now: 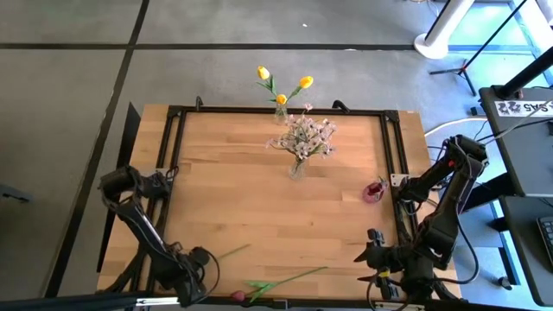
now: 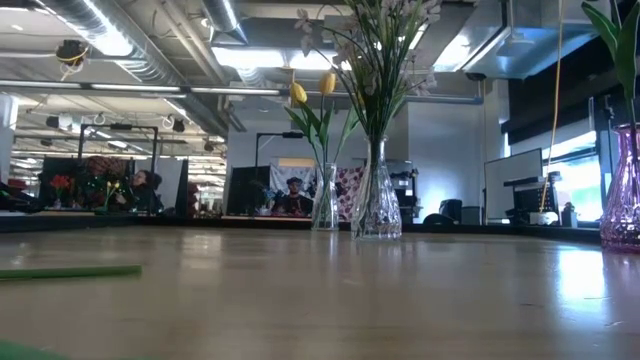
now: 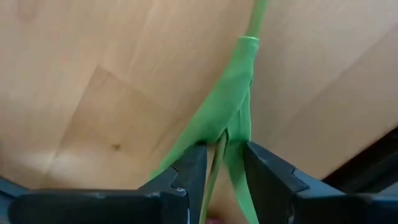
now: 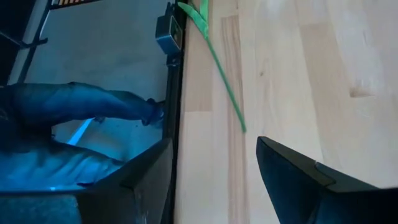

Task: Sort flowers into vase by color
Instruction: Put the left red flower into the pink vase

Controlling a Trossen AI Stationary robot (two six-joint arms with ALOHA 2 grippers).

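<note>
My left gripper [image 1: 206,266] is at the table's near left, part open around a green-stemmed flower [image 1: 233,252] whose stem [image 2: 70,271] runs out toward the far right. A second flower, with a dark pink bud [image 1: 238,296], lies flat along the near edge with its stem [image 1: 298,276] pointing right. My right gripper [image 1: 378,257] is open at the near right, and the free end of that stem [image 4: 225,84] lies ahead of it. Yellow tulips [image 1: 281,86] stand in a clear vase [image 2: 325,200] at the far edge. White-pink sprays [image 1: 302,134] fill a clear vase [image 2: 377,205]. My left gripper has not yet pinched the flower at its green leaves [image 3: 227,118], where they join the stem, between its two fingers [image 3: 189,168]. The fingers lie roughly along the stem. The stem [image 3: 256,15] runs on ahead, low over the table.
A pink glass vase [image 1: 373,192] stands near the table's right edge and also shows in the low view [image 2: 622,190]. Bare wood [image 1: 233,190] spreads between the vases and the near edge. A black frame [image 1: 177,155] rims the table. People sit in the room beyond.
</note>
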